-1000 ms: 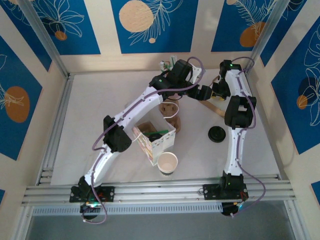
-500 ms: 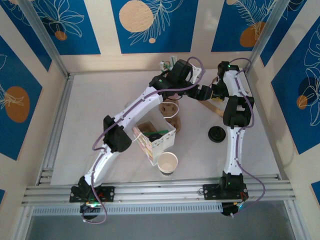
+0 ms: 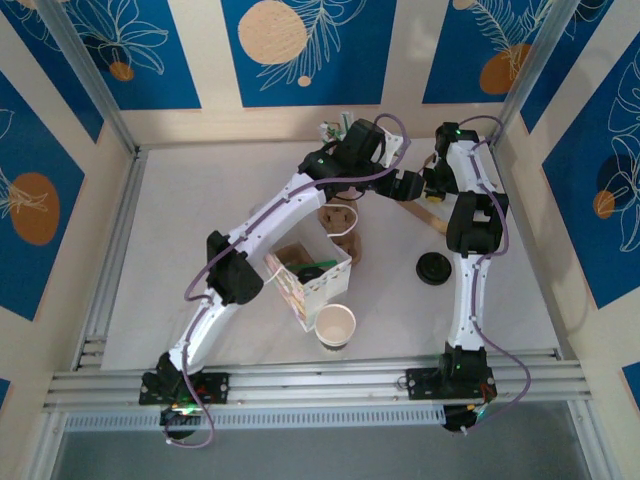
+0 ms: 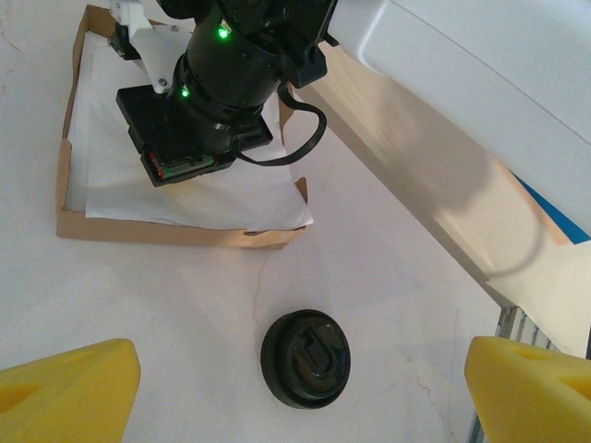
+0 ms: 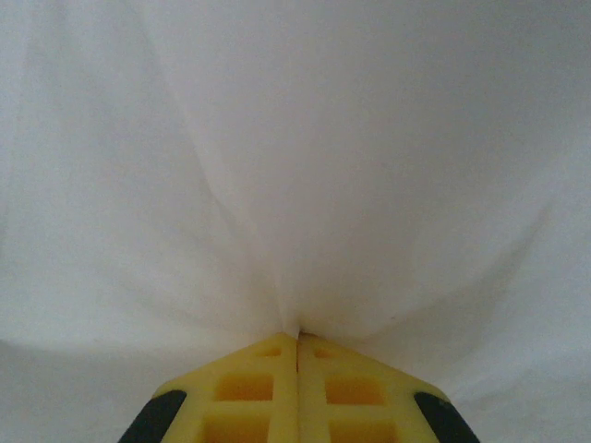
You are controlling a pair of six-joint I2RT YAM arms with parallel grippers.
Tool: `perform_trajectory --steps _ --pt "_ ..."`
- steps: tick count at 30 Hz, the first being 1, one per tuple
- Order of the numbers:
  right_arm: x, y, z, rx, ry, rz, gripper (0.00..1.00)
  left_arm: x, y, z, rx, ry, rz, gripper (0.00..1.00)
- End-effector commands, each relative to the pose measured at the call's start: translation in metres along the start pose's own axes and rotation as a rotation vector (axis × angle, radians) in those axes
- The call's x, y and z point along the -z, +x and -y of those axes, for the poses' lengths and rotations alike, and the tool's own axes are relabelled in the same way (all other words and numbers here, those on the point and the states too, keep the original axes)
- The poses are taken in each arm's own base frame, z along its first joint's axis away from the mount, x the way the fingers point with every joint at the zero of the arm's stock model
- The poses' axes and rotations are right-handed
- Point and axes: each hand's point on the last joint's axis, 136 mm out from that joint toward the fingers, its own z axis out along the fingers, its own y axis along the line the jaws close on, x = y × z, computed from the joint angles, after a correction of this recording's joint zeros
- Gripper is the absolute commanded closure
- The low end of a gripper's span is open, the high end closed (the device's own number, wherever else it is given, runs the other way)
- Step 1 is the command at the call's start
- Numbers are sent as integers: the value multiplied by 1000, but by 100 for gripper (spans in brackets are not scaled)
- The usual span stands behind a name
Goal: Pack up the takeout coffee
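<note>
Diff vs a second ago: right claw has gone from part-open to fully together, and the right arm has nudged slightly. The left arm and everything on the table are unchanged. Right claw is pinched on the white paper, which puckers into folds right at its fingertips. Left claw is spread wide and holds nothing. A loose black lid lies on the table, seen between the left claw's fingers. There is no cup under the lid. Containers: the cardboard tray lies beyond the lid from the left claw, lined with that paper, with the right claw down inside it. The box holds something dark with a bit of green, can't tell what. The lidless cup just beside the box has a cream inside. The brown carrier is partly under the left arm. Views: the right wrist gives the pinch but no surroundings. The left wrist gives tray, liner and lid. Box, cup and carrier come from the top view.
</note>
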Motion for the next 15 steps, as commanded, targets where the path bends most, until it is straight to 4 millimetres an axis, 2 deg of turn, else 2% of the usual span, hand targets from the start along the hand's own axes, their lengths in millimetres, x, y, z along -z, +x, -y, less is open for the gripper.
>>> perform_trajectory --steps 1,8,15 --pt "41 -7 -4 -8 -36 76 98 9 -13 12 -12 32 38 9" --pt "79 -14 -4 -24 -67 171 100 15 -17 17 -12 42 50 9" --pt "93 -15 -2 -31 -80 200 100 16 -19 18 -13 43 54 9"
